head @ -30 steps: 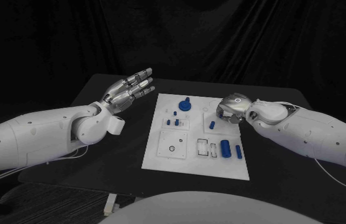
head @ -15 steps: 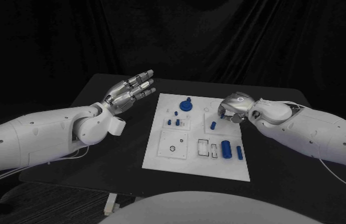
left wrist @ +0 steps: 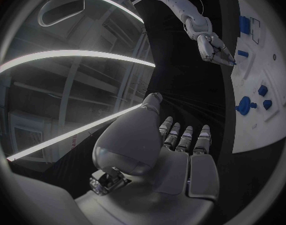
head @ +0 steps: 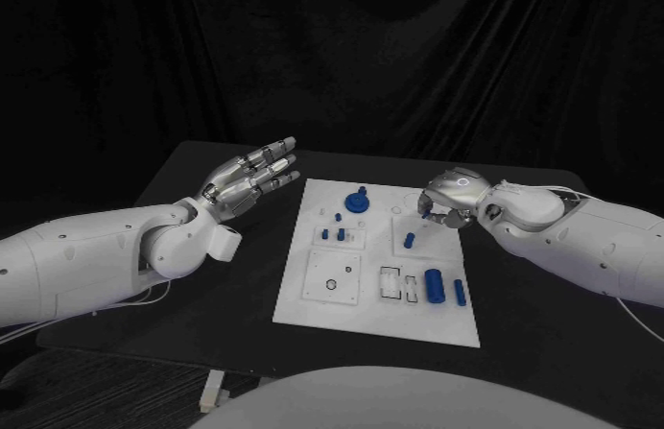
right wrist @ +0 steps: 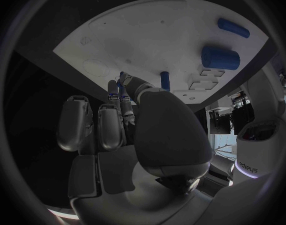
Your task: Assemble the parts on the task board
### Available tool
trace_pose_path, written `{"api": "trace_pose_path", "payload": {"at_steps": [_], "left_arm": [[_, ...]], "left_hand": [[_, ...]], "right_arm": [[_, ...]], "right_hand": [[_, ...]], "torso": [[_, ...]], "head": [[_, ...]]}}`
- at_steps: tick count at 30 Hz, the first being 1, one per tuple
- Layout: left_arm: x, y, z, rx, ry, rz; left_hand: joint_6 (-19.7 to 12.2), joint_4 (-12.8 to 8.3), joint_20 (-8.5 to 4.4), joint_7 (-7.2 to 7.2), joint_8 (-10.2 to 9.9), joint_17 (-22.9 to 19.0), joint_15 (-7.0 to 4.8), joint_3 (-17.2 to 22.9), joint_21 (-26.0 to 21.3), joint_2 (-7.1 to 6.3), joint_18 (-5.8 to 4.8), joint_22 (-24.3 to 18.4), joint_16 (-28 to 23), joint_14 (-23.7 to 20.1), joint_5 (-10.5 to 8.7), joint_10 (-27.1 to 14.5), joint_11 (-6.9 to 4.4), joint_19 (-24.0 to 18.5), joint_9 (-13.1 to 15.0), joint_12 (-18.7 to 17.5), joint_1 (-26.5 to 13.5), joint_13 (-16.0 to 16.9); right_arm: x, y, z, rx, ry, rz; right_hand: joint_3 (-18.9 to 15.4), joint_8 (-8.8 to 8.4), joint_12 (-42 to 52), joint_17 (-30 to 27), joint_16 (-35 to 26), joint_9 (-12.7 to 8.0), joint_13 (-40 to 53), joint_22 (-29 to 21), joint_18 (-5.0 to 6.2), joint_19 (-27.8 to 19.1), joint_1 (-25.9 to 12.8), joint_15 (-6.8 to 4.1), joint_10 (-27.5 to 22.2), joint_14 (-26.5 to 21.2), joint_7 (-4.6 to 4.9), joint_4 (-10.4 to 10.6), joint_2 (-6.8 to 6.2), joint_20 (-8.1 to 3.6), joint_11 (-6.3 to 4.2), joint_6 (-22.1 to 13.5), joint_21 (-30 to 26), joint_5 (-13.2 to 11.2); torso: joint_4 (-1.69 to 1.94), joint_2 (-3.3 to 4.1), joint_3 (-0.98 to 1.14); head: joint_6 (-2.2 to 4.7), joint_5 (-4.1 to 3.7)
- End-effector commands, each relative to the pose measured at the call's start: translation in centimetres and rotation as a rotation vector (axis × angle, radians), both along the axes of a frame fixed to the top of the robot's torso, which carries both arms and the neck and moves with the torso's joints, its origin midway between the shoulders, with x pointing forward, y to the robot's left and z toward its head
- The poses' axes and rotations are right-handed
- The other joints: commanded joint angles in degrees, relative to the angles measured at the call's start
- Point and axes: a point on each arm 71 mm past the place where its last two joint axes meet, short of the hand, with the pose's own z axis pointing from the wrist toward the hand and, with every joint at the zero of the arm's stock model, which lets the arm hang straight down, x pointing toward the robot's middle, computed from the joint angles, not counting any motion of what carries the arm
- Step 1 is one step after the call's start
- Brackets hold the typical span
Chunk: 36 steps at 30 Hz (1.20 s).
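Parts in blue sit scattered over the white task board [head: 312,299], which lies flat on the black table [head: 207,285] between the 2 hands. Farthest left, the left hand [head: 250,177] is raised above the table just off the board's far-left corner, palm up, fingers [left wrist: 185,137] straight and spread, holding nothing. Just right of that hand, on the board's far left part, stands a blue knobbed part [head: 354,201] with a few small blue pegs [head: 332,232] below it. Further right, toward the right hand, a small upright blue peg [head: 409,240] stands in the board directly below that hand's fingertips. Nearer the robot from there lie a thick blue cylinder [head: 433,286] and a thinner blue rod [head: 460,292], side by side. The right hand [head: 448,200] hangs over the board's far right part with fingers curled downward; in the right wrist view its fingertips [right wrist: 125,80] pinch a small blue piece [right wrist: 119,87] close above the board, beside the upright peg.
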Motion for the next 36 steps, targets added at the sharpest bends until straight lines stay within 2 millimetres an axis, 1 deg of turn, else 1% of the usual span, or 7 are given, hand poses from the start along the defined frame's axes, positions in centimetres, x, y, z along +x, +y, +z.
{"api": "trace_pose_path", "payload": {"at_steps": [1,6,10,14,19,27,36], "left_arm": [[-0.1,-0.2,0.0,-0.013,0.001,-0.013],[-0.1,-0.1,0.0,-0.011,0.002,-0.011],[0.0,0.0,0.0,-0.009,0.003,-0.010],[0.0,0.0,-0.1,-0.008,0.004,-0.009],[-0.1,-0.1,-0.1,-0.008,0.006,-0.011],[-0.1,-0.2,-0.1,-0.006,0.009,-0.013],[-0.1,-0.3,-0.1,-0.007,0.011,-0.016]], "left_hand": [[0.13,-0.27,0.48,0.03,0.26,0.09,0.17,0.00,0.24,0.21,0.98,-0.02,0.36,-0.15,0.32,0.03,0.31,-0.10,0.05,0.39,0.30,0.09],[0.20,-0.32,0.49,0.06,0.28,0.09,0.14,0.06,0.23,0.26,0.98,-0.06,0.39,-0.14,0.32,0.07,0.43,-0.11,0.06,0.47,0.29,0.10],[0.20,-0.32,0.49,0.06,0.28,0.09,0.14,0.06,0.23,0.26,0.98,-0.06,0.39,-0.14,0.32,0.07,0.43,-0.11,0.06,0.47,0.29,0.10],[0.23,-0.33,0.49,0.07,0.28,0.10,0.13,0.08,0.24,0.29,0.98,-0.02,0.40,-0.14,0.31,0.09,0.47,-0.09,0.06,0.51,0.28,0.10],[0.27,-0.34,0.49,0.07,0.29,0.10,0.10,0.12,0.23,0.35,0.98,-0.04,0.43,-0.13,0.30,0.12,0.58,-0.09,0.06,0.57,0.25,0.11],[0.25,-0.35,0.49,0.07,0.29,0.10,0.10,0.13,0.24,0.37,0.98,-0.01,0.43,-0.13,0.30,0.13,0.62,-0.08,0.06,0.61,0.23,0.12],[0.30,-0.35,0.49,0.08,0.29,0.11,0.09,0.14,0.24,0.39,0.98,-0.02,0.45,-0.12,0.29,0.14,0.65,-0.08,0.06,0.63,0.22,0.12]], "right_arm": [[0.2,0.0,0.7,0.024,-0.044,-0.011],[0.0,0.3,2.1,0.051,-0.072,0.002],[-0.5,1.1,3.4,0.074,-0.084,0.018],[-1.8,2.8,4.8,0.103,-0.078,0.059],[-3.7,5.5,5.8,0.135,-0.054,0.129],[-5.7,9.6,5.7,0.149,-0.003,0.212],[-6.8,12.2,4.4,0.158,0.037,0.253]], "right_hand": [[-0.22,0.26,0.22,0.14,0.32,0.03,-0.02,9.92,0.30,0.29,-0.24,0.51,0.37,1.72,0.00,-0.09,0.57,0.37,-0.05,0.45,0.25,0.03],[-0.28,0.27,0.22,0.23,0.37,0.09,-0.02,9.93,0.28,0.31,-0.29,0.63,0.48,1.75,0.01,-0.08,0.57,0.43,-0.07,0.49,0.31,-0.02],[-0.38,0.09,0.13,0.27,0.39,0.19,-0.08,9.93,0.22,0.30,-0.33,1.17,0.70,1.75,0.30,-0.08,0.53,0.76,0.17,0.29,0.34,-0.13],[-0.24,-0.11,-0.02,0.40,0.47,0.25,-0.17,9.94,0.21,0.30,-0.02,1.47,0.75,1.77,0.59,-0.29,0.63,1.01,0.41,0.10,0.37,-0.01],[-0.10,-0.25,-0.19,0.53,0.54,0.29,-0.25,9.97,0.19,0.33,0.29,1.51,0.66,1.79,0.66,-0.51,0.72,1.13,0.45,-0.01,0.51,0.14],[-0.02,-0.61,-0.43,0.55,0.55,0.24,-0.35,9.98,0.21,0.33,0.42,1.64,0.46,1.78,0.87,-0.64,0.73,1.26,0.63,-0.46,0.56,0.31],[0.06,-0.79,-0.48,0.54,0.55,0.23,-0.37,9.99,0.21,0.33,0.71,1.77,0.52,1.77,0.98,-0.94,0.65,1.39,0.72,-0.61,0.58,0.54]], "torso": [[0.02,0.01,0.00],[0.00,0.01,0.02],[0.02,0.03,0.02],[0.03,0.04,0.01],[-0.02,-0.02,-0.01],[0.02,-0.15,-0.03],[0.10,0.01,0.01]], "head": [[0.01,0.07],[0.01,0.30],[0.01,0.44],[0.01,0.53],[0.01,0.96],[0.01,1.76],[0.01,2.50]]}}
